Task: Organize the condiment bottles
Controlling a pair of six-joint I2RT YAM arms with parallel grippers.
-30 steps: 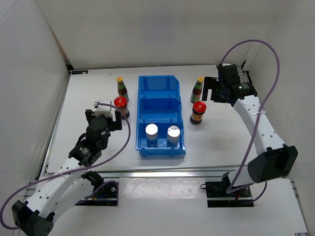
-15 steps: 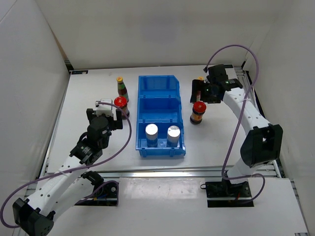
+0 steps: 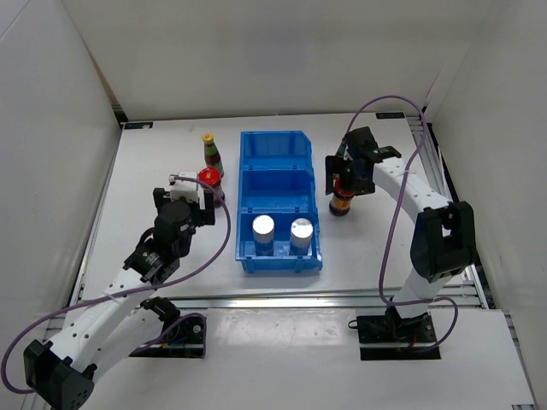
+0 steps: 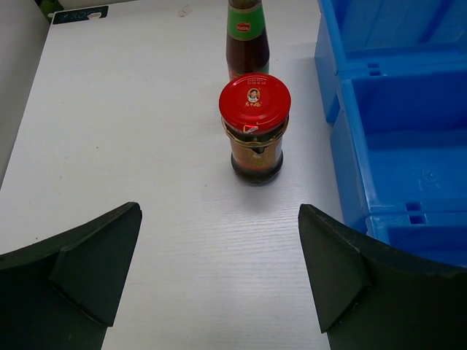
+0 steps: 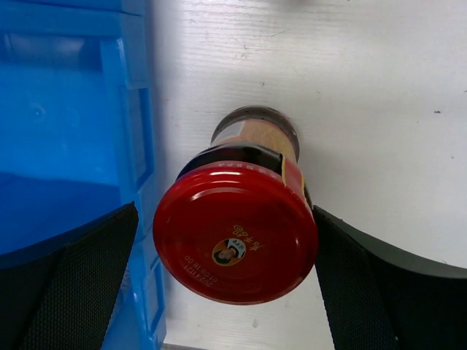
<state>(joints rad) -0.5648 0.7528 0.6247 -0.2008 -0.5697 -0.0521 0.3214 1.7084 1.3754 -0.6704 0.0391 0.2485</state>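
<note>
So the right-hand red-lidded jar [image 5: 236,240] is standing upright on the counter [image 3: 145,171], just off the right wall of the blue bin [image 3: 244,171]. The right end effector [image 5: 225,213] is down around it, jaws spread wide with one finger on each side of the lid, and it doesn't look clamped on anything.

Over on the left, the other red-lidded jar [image 4: 255,124] is upright too, left of the bin. A slim yellow-capped sauce bottle [image 3: 211,154] sits right behind it. The left end effector [image 4: 219,211] is on the near side of that jar, fully open and holding nothing, lined up facing it but clearly apart.

Both silver-topped shakers [image 3: 263,229] are side by side in the bin's nearest compartment.
</note>
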